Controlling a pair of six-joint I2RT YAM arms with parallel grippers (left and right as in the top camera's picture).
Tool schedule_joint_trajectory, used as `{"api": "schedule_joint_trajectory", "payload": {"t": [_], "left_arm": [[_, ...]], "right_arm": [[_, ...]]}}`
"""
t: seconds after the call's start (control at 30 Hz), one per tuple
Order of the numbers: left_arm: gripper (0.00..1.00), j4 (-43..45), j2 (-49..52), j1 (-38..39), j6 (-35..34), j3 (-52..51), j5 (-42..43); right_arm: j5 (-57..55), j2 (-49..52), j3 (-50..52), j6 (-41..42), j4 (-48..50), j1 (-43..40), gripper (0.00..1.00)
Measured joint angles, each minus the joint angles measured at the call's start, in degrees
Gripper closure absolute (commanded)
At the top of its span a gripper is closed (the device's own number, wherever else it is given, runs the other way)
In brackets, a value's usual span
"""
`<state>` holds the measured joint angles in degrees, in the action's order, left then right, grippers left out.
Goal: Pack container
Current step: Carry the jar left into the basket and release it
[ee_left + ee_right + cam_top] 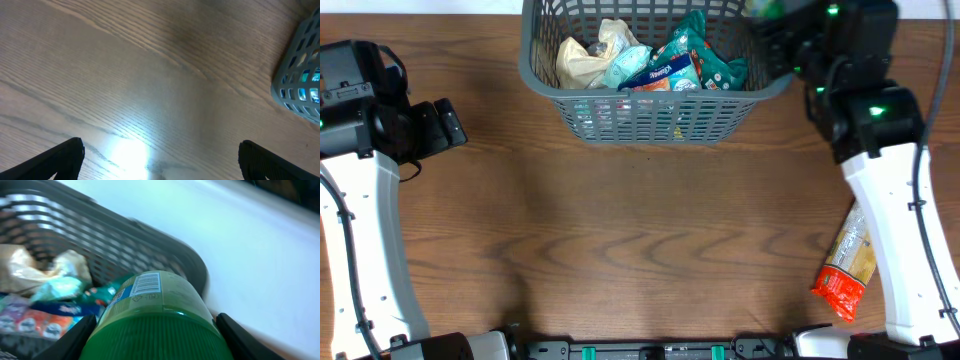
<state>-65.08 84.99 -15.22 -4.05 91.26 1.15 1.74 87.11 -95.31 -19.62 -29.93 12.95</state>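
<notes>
The container, a dark grey lattice basket (650,110), stands at the table's far middle with several snack packets inside; its corner shows in the left wrist view (300,85) and its rim in the right wrist view (150,240). My right gripper (155,335) is shut on a green-lidded jar (155,315) and holds it above the basket's far right corner; in the overhead view the arm (790,30) hides most of the jar. My left gripper (160,160) is open and empty over bare wood at the left.
A clear packet with a red end (845,265) lies on the table at the right front, beside my right arm. A white surface (260,265) runs behind the basket.
</notes>
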Motion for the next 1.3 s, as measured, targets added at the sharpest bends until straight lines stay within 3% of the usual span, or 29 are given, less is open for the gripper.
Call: {"api": "schedule_joint_trajectory", "payload": {"t": [0.3,0.53,0.83,0.87,0.9,0.93,0.97,1.1,1.3], "left_arm": [[0.01,0.0,0.0,0.0,0.0,0.0,0.0],[0.02,0.0,0.0,0.0,0.0,0.0,0.0],[0.02,0.0,0.0,0.0,0.0,0.0,0.0],[0.01,0.0,0.0,0.0,0.0,0.0,0.0],[0.01,0.0,0.0,0.0,0.0,0.0,0.0],[0.02,0.0,0.0,0.0,0.0,0.0,0.0],[0.01,0.0,0.0,0.0,0.0,0.0,0.0],[0.02,0.0,0.0,0.0,0.0,0.0,0.0],[0.01,0.0,0.0,0.0,0.0,0.0,0.0]], "right_arm": [[4.9,8.4,0.0,-9.1,0.4,2.7,0.99],[5.6,17.7,-0.1,-10.3,-0.7,2.6,0.99],[5.8,20.7,-0.1,-10.3,-2.4,2.7,0.99],[5.8,20.7,-0.1,-10.3,-2.4,2.6,0.95],[5.8,20.7,-0.1,-10.3,-2.4,2.6,0.75],[5.8,20.7,-0.1,-10.3,-2.4,2.6,0.36],[5.8,20.7,-0.1,-10.1,-2.4,2.6,0.12],[6.0,20.7,-0.1,-10.0,-2.0,2.6,0.01],[6.0,20.7,-0.3,-9.9,-0.6,2.6,0.01]]}}
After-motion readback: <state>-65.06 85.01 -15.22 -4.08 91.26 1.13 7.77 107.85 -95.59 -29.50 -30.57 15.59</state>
